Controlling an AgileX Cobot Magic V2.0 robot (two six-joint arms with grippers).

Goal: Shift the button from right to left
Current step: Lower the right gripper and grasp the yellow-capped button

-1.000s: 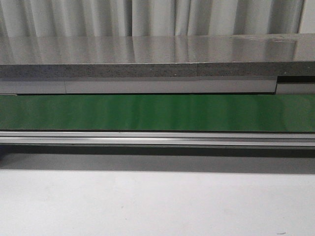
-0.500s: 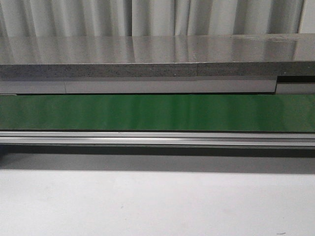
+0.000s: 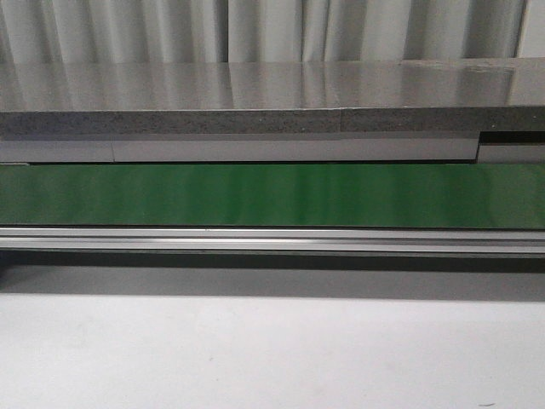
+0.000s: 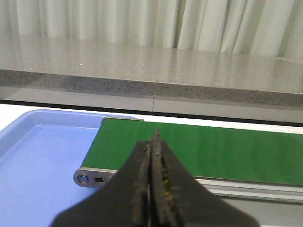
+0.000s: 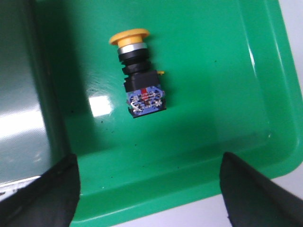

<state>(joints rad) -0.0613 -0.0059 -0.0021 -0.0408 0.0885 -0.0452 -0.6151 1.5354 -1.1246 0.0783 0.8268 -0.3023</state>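
Button (image 5: pixel 138 75) on side in green tray (image 5: pixel 213 71): yellow cap, black body. Right gripper (image 5: pixel 149 198) spread wide; left gripper (image 4: pixel 152 189) closed, empty.

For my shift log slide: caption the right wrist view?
Open right tool hovers above yellow-capped black push button lying on its side in green plastic tray.

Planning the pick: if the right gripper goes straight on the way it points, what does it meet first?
Most likely the button, lying on its side in the green tray between the right gripper's open jaws; depth is unclear.

No legible text or markings
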